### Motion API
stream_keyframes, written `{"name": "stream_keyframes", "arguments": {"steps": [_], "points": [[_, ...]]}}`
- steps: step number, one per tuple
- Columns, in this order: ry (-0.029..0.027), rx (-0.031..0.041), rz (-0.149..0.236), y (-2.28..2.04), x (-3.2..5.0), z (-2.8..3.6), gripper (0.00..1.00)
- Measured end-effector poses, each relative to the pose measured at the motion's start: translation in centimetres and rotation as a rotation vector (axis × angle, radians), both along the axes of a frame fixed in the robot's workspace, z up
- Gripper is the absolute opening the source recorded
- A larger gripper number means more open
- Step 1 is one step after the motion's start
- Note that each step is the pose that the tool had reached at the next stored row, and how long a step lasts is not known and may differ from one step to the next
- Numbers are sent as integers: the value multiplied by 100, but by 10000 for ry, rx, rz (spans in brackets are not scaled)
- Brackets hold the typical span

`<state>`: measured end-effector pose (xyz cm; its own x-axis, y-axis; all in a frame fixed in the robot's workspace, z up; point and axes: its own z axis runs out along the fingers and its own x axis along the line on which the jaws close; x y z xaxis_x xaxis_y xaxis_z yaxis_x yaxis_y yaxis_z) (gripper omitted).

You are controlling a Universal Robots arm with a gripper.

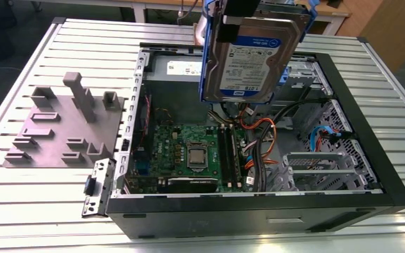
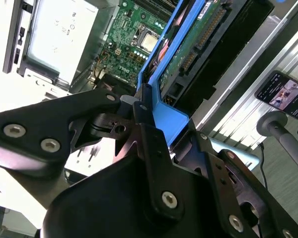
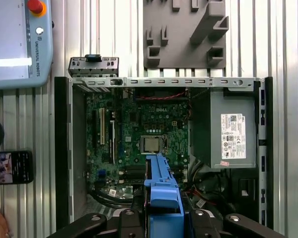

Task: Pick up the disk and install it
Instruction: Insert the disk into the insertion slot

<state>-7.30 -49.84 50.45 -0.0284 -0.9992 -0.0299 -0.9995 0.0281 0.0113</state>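
Disk point(image 1: 253, 58) hangs end-down from the gripper point(image 2: 141, 103). The fingers point(image 2: 151, 148) are pinched narrowly on the blue bracket point(image 3: 161, 184) at the drive's upper end, so its long body reaches away past the fingertips. Held this way, it is in the air above the open computer case point(image 1: 371, 163), apart from everything inside. I judge this keeps it clear of the case walls on the way to a bay. Beyond the fingertips lies the motherboard point(image 3: 149, 129), and off to one side of them the grey power supply point(image 3: 232, 130). The disk's face carries a white and blue label with lines of small print. The power supply bears a white printed sticker. A grey fixture block point(image 1: 61, 126) stands outside the case, well apart from the fingers.
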Motion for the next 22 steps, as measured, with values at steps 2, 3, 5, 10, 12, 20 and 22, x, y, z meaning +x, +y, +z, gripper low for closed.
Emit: {"name": "stream_keyframes", "arguments": {"steps": [2, 3, 5, 10, 12, 20, 22], "points": [[0, 0, 0, 0, 4, 0, 37], [0, 0, 0, 0, 5, 0, 37], [0, 0, 0, 0, 8, 0, 37], [0, 0, 0, 0, 14, -1, 37], [0, 0, 1, 0, 20, -1, 37], [0, 0, 0, -106, 113, -31, 37], [0, 0, 0, -175, 124, -49, 37]]}}
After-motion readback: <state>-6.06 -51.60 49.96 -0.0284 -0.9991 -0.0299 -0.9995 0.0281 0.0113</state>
